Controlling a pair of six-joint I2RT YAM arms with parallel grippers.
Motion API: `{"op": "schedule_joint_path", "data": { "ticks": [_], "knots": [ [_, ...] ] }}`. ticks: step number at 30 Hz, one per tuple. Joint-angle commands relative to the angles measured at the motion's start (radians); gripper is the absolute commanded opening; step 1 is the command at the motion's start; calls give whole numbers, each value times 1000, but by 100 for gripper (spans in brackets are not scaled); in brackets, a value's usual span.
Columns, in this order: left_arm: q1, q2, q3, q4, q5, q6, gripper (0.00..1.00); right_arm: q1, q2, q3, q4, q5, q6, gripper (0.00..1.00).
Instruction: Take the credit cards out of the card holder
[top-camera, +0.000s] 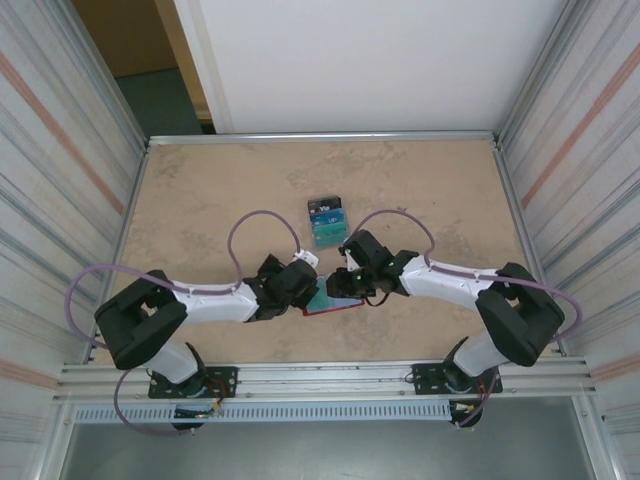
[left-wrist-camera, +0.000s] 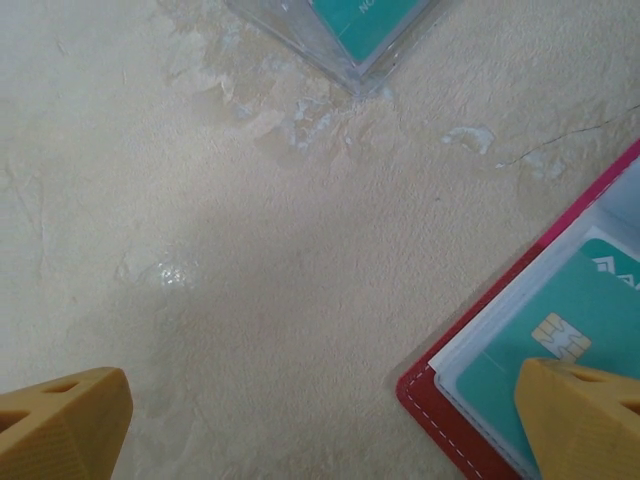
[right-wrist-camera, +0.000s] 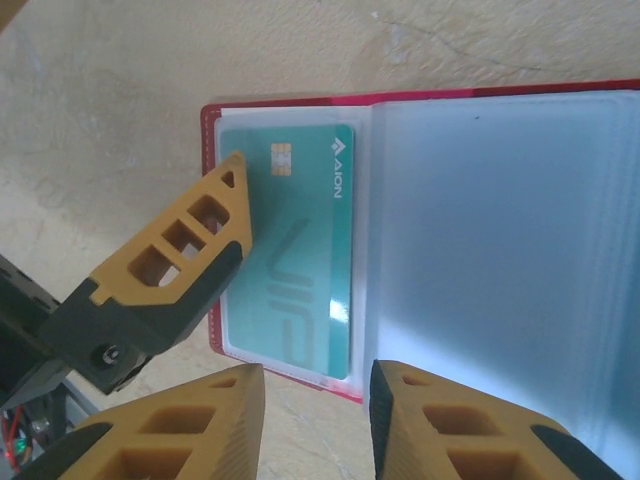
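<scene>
The red card holder (right-wrist-camera: 290, 104) lies open on the table, with a teal credit card (right-wrist-camera: 300, 250) in its left clear sleeve and a pale bluish sleeve (right-wrist-camera: 500, 250) on the right. My right gripper (right-wrist-camera: 315, 385) hovers over the holder's near edge. Its jaws are apart with nothing pinched between them. My left gripper (left-wrist-camera: 320, 400) is wide open. One of its orange fingers (right-wrist-camera: 190, 250) rests on the holder's left edge over the teal card (left-wrist-camera: 600, 310). In the top view the holder (top-camera: 335, 303) sits between the two grippers.
A small pile of blue and teal cards (top-camera: 327, 222) lies farther back on the table, and its corner (left-wrist-camera: 350, 30) is at the top of the left wrist view. Metal rails (top-camera: 320, 137) and striped walls border the beige table (top-camera: 200, 200).
</scene>
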Motion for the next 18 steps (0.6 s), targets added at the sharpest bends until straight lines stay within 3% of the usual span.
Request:
{"op": "schedule_joint_path", "data": {
  "ticks": [1, 7, 18],
  "knots": [
    [7, -66, -13, -34, -9, 1, 99, -3, 25, 38, 38, -52, 32, 33],
    [8, -122, -37, -84, 42, -76, 99, 3, 55, 52, 32, -49, 35, 33],
    [7, -82, -57, -84, 73, -109, 99, 29, 113, 117, -45, 5, 25, 30]
  ]
}}
